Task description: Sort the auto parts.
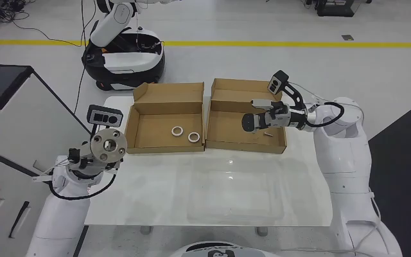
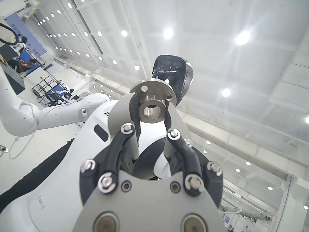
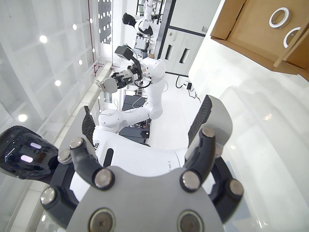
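White table is carrying two open cardboard boxes side by side on its far half.

- Left box is holding two white rings, lying flat and close together in the right half of its floor.
- Right box is holding one small pale piece, too small to identify.

Left gripper is clamping a flanged metal bushing by its short sleeve. One ribbed pad is pressing on each side, and the flange disc is sitting at the end away from the wrist. In the top view the bushing is sitting at the table's left edge, near the left box's outer wall but apart from it. Its flange face is turning up toward the head camera, so the bore axis is running roughly vertical.

Right gripper is standing wide open with nothing between its pads. It is hanging over the right box and pointing sideways across the table toward the other arm.

Judgement:
- The left arm alone is carrying a part, and the left box is the nearer of the two. From the gripper it is lying to the robot's right and a little farther out.
- Reaching the right box is going to mean crossing the left box and coming close to the open right gripper.
- Which box suits the bushing is not readable from their contents.
- With the flange on top, the wrist is probably needing to roll over before any release.
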`<state>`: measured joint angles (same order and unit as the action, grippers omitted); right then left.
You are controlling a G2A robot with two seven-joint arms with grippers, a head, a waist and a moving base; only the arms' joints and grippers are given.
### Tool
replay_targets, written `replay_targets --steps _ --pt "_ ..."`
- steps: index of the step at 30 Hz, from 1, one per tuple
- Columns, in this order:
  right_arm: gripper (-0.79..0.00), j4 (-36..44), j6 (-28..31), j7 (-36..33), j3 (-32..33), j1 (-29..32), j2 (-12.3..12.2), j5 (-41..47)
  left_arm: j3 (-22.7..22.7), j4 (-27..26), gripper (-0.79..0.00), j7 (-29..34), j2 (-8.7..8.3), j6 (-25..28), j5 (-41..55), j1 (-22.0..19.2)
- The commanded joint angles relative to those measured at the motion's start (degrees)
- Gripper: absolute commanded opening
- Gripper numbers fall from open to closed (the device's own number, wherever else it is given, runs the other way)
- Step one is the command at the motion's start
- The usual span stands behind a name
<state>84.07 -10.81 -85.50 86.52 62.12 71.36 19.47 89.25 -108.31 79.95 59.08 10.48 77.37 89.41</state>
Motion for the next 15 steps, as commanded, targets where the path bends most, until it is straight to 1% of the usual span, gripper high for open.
replay_targets --steps 1,5,9,11,13,15 --pt "0.0 0.0 0.0 0.0 0.0 0.0 0.0 0.0 -0.5 -0.3 -0.785 -3.1 0.11 -0.4 -2.5 -1.0" --pt "0.0 0.0 0.0 0.0 0.0 0.0 0.0 0.0 -1.0 1.4 -0.785 -5.7 0.05 0.3 -11.8 -4.9" --pt "0.0 0.0 0.0 0.0 0.0 0.0 0.0 0.0 -2.4 3.8 -0.785 -5.7 -0.09 -0.2 -20.7 -8.7" --pt "0.0 0.0 0.0 0.0 0.0 0.0 0.0 0.0 -3.5 5.0 -0.785 -5.8 -0.08 -1.0 -23.2 -9.7" --pt "0.0 0.0 0.0 0.0 0.0 0.0 0.0 0.0 -4.1 5.9 -0.785 -5.8 -0.21 -1.4 -27.7 -10.4" --pt "0.0 0.0 0.0 0.0 0.0 0.0 0.0 0.0 -4.7 6.6 -0.785 -7.2 -0.25 -1.4 -31.1 -11.2"
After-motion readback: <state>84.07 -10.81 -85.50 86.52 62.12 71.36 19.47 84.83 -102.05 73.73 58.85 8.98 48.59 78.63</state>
